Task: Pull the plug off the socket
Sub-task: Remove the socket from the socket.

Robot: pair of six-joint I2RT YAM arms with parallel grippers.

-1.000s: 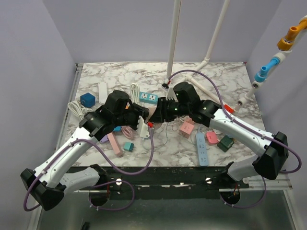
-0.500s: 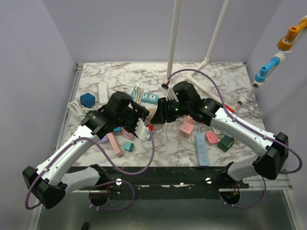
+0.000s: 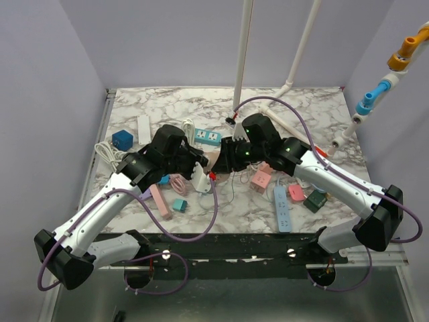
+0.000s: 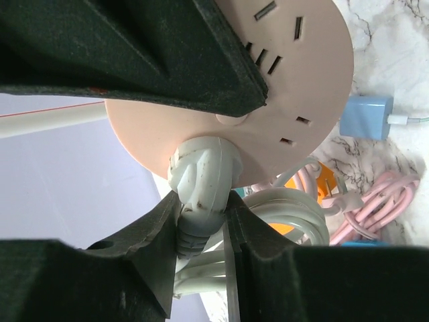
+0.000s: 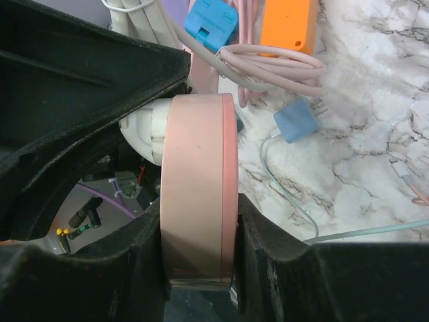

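A round pink socket [image 5: 196, 191] is held on edge between the fingers of my right gripper [image 5: 198, 241], which is shut on it above the table. In the left wrist view its face [image 4: 305, 80] shows slots, with a white plug [image 4: 201, 178] seated in it. My left gripper [image 4: 201, 231] is shut on the plug's body and strain relief. In the top view the two grippers meet mid-table, left [image 3: 200, 161] and right [image 3: 226, 155], with the socket [image 3: 214, 159] mostly hidden between them.
Around the arms lie a blue-white power strip [image 3: 206, 137], a light blue strip [image 3: 282, 208], pink adapters [image 3: 261, 178], a dark green block [image 3: 314, 200], a blue cube [image 3: 122, 140], a pink bar [image 3: 159, 200], coiled white and pink cables [image 3: 177, 182], and white poles [image 3: 241, 50].
My left arm has shifted slightly and come down a little. The right arm has stayed almost still. The plug is still seated in the socket.
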